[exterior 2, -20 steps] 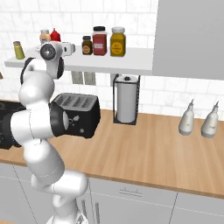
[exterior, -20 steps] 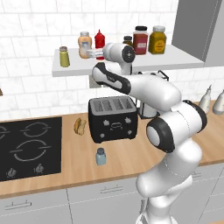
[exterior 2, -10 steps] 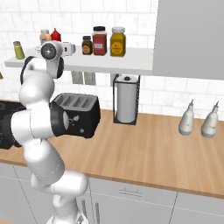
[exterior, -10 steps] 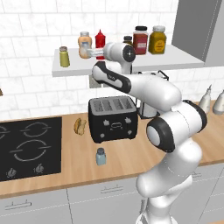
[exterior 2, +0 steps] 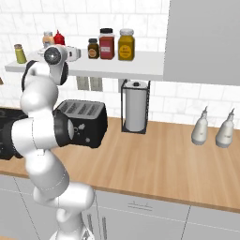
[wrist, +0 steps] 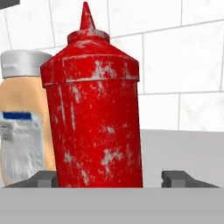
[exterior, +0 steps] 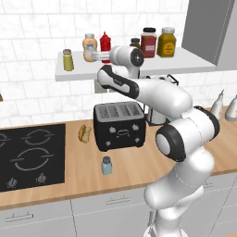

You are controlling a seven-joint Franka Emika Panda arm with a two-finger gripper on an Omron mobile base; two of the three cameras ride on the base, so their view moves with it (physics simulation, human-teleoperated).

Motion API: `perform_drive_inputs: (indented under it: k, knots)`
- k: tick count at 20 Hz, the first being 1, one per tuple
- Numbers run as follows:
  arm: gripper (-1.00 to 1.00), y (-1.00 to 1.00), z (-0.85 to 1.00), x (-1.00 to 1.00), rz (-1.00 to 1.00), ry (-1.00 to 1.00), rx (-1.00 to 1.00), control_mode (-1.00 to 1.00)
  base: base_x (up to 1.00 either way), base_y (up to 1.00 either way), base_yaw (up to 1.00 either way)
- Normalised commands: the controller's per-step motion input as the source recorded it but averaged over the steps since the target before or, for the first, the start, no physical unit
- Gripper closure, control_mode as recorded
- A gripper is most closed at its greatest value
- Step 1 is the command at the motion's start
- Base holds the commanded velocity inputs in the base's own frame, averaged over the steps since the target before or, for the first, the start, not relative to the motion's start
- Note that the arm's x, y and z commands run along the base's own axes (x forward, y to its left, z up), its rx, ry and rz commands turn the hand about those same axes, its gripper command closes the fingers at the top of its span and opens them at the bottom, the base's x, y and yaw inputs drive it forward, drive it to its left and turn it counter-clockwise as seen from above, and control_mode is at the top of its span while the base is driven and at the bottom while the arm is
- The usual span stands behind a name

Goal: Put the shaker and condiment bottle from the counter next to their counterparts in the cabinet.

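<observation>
Red bottle (wrist: 94,109): upright on the shelf (exterior: 185,62), just beside the peach bottle (wrist: 24,118); this half of the task looks done.

Gripper (wrist: 116,178): released. In the hand view the fingertips (wrist: 46,179) stand apart on either side of the red bottle's base, with a gap showing on one side. Grasping nothing.

Blue-grey shaker (exterior: 107,165): on the tabletop (exterior: 134,166), in front of the toaster (exterior: 120,125), near the front edge. Not yet moved.

Green shaker (exterior: 68,59): at the shelf's left end, with bare board beside it.

Outstanding, by my reckoning: clear the gripper from the red bottle, fetch the blue-grey shaker, set it beside the green shaker.
</observation>
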Motion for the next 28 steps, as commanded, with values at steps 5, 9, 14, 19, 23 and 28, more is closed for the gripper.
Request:
perform_drive_inputs:
  k: [5, 9, 14, 19, 23, 28]
  knots:
    - [-1.0, 0.0, 0.0, -0.03, 0.0, -0.01, 0.04, -1.0, 0.0, 0.0, 0.0]
    - [-1.0, -0.09, 0.03, -0.2, 0.0, 0.0, 0.07, -1.0, 0.0, 0.0, 0.0]
    - [-1.0, -0.15, 0.32, -0.24, -0.01, 0.0, 0.04, -1.0, 0.0, 0.0, 0.0]
    - [-1.0, -0.17, 0.27, -0.44, -0.05, 0.0, 0.05, -1.0, 0.0, 0.0, 0.0]
    - [-1.0, -0.22, 0.01, -0.8, -0.07, 0.07, 0.14, -1.0, 0.0, 0.0, 0.0]
    - [-1.0, -0.2, 0.02, -0.99, -0.08, 0.13, 0.18, -1.0, 0.0, 0.0, 0.0]
